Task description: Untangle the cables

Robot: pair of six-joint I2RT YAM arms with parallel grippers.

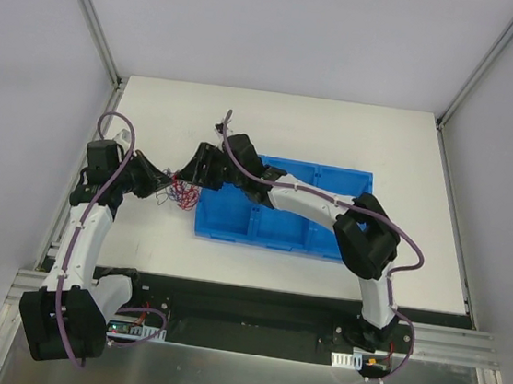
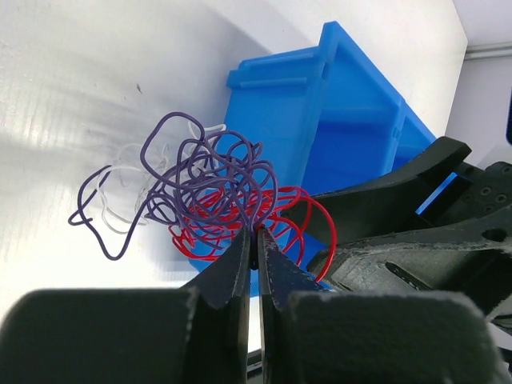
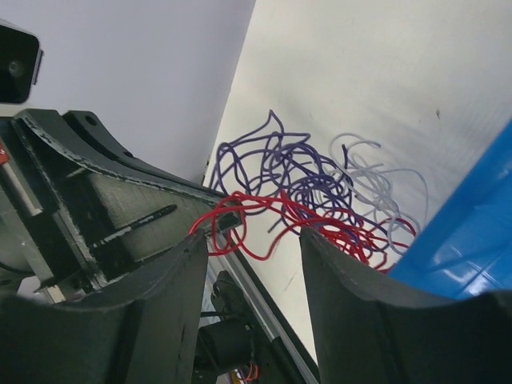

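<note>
The cables point(image 1: 178, 192) are a small knot of thin red, purple and white wires held above the white table, just left of the blue bin. In the left wrist view the knot point(image 2: 214, 192) hangs off my left gripper point(image 2: 257, 234), which is shut on red and purple strands at its tips. My left gripper point(image 1: 158, 182) is at the knot's left side. My right gripper point(image 1: 194, 174) is open just above and right of the knot. In the right wrist view its open jaws point(image 3: 252, 244) frame the red wire point(image 3: 264, 204), with purple loops point(image 3: 272, 156) and white loops point(image 3: 376, 176) beyond.
A blue compartment bin point(image 1: 329, 242) sits right of the knot under my right arm; its corner shows in the left wrist view point(image 2: 344, 112) and the right wrist view point(image 3: 472, 232). The table's left rail point(image 1: 80, 181) runs well to the left of my left gripper.
</note>
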